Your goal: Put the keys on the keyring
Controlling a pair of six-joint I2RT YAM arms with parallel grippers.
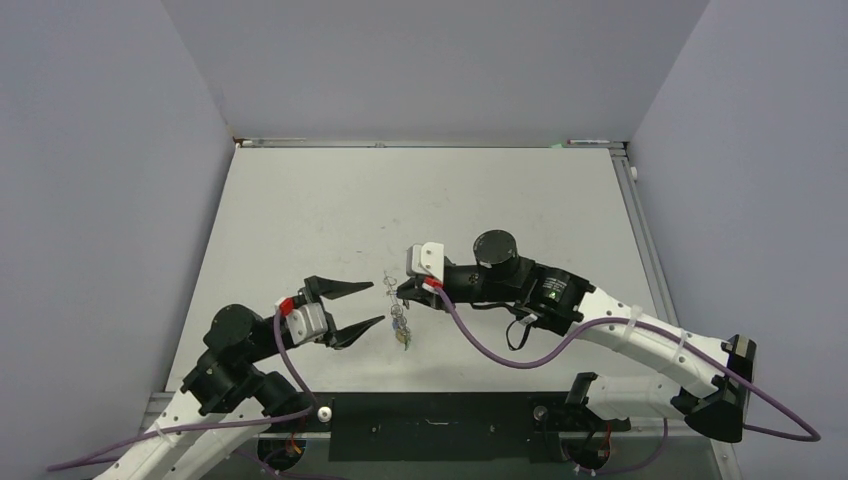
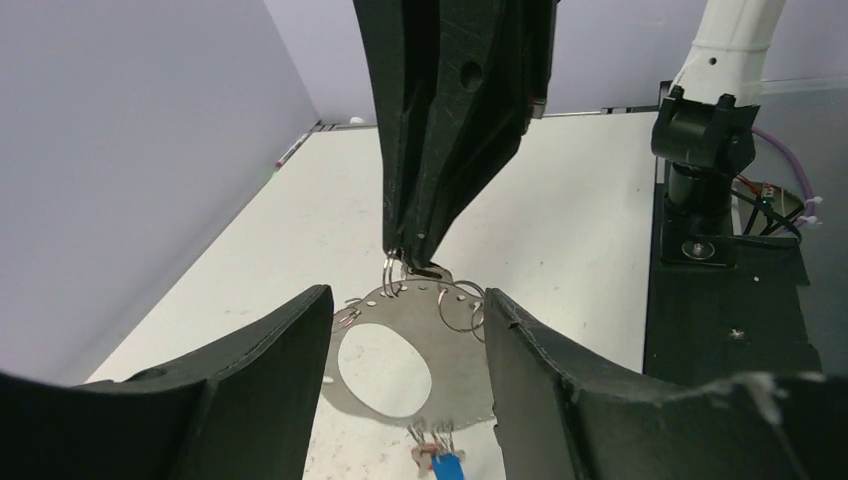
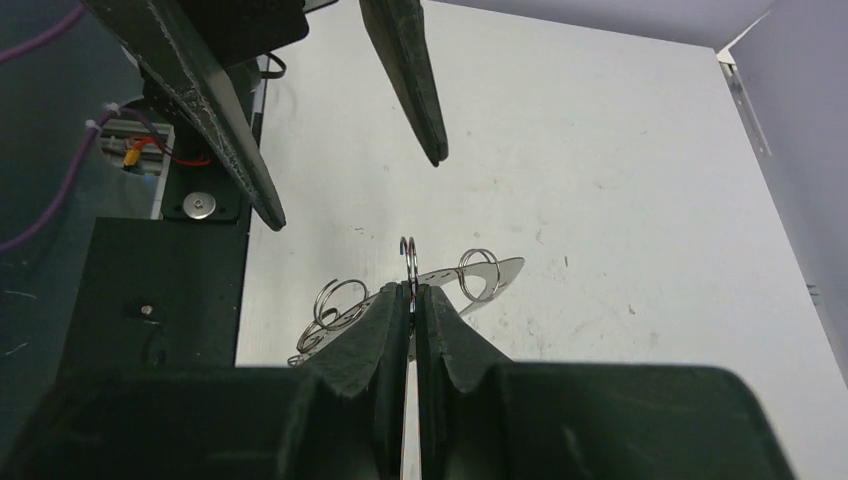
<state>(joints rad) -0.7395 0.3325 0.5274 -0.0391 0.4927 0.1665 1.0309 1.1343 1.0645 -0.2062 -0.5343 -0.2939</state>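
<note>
The keyring [image 2: 460,372] is a thin grey plate with a large oval hole and small wire rings [image 2: 458,308] along its rim. It hangs upright from my right gripper [image 1: 400,293], which is shut on its top edge [image 3: 411,292]. Keys [image 1: 401,336] dangle from its lower rim, a blue-headed one [image 2: 447,467] among them. My left gripper [image 1: 378,304] is open, with its fingertips just short of the keyring [image 1: 398,308] and not touching it. In the left wrist view the plate appears between those open fingers [image 2: 405,300].
The white table [image 1: 330,210] is walled by grey panels at the back and sides. A black base plate [image 1: 430,425] runs along the near edge. The right arm's base [image 2: 700,150] stands at the right of the left wrist view.
</note>
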